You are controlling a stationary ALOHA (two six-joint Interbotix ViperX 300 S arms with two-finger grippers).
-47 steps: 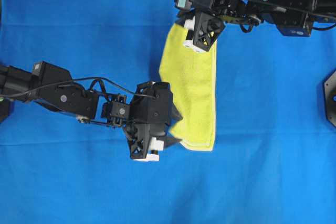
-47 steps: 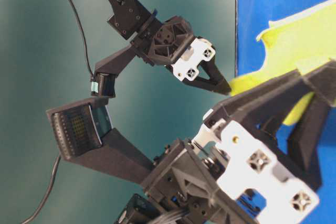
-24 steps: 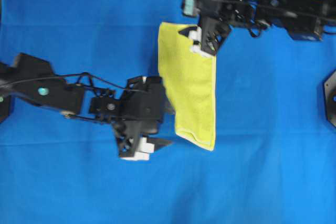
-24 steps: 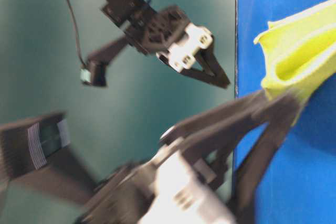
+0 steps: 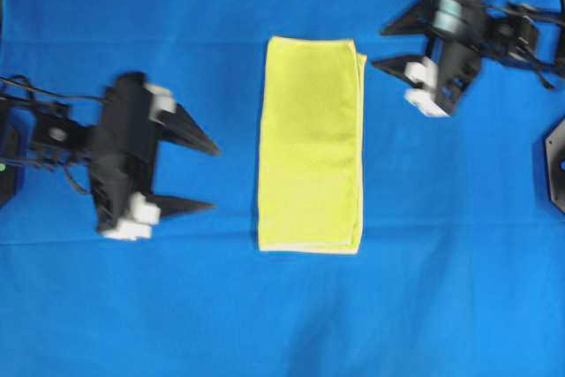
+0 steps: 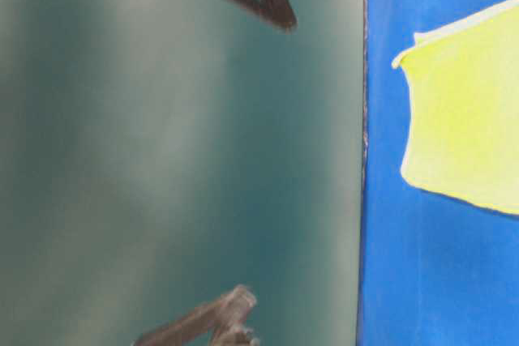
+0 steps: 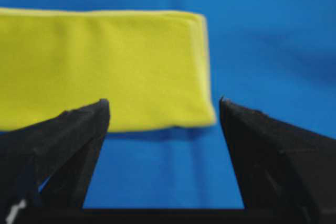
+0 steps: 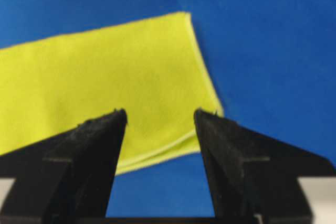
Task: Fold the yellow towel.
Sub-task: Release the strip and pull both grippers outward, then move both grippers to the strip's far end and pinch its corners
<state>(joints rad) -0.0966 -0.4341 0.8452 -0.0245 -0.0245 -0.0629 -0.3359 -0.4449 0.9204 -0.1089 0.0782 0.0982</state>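
The yellow towel (image 5: pixel 311 145) lies folded into a long rectangle on the blue cloth (image 5: pixel 265 324) covering the counter. The left tool (image 5: pixel 205 176) and right tool (image 5: pixel 382 47) flank it, both apart and empty, touching nothing.

The folded rectangular fuzzy microfibre towel (image 5: pixel 311 145) is plain yellow-green, edged by a thin paler hem. The big smooth cloth (image 5: pixel 265 324) beneath it is solid bright blue. Left black plastic gripper (image 5: pixel 207 176) and right black plastic gripper (image 5: pixel 381 48) carry white blocks; the right one also shows pale teal.
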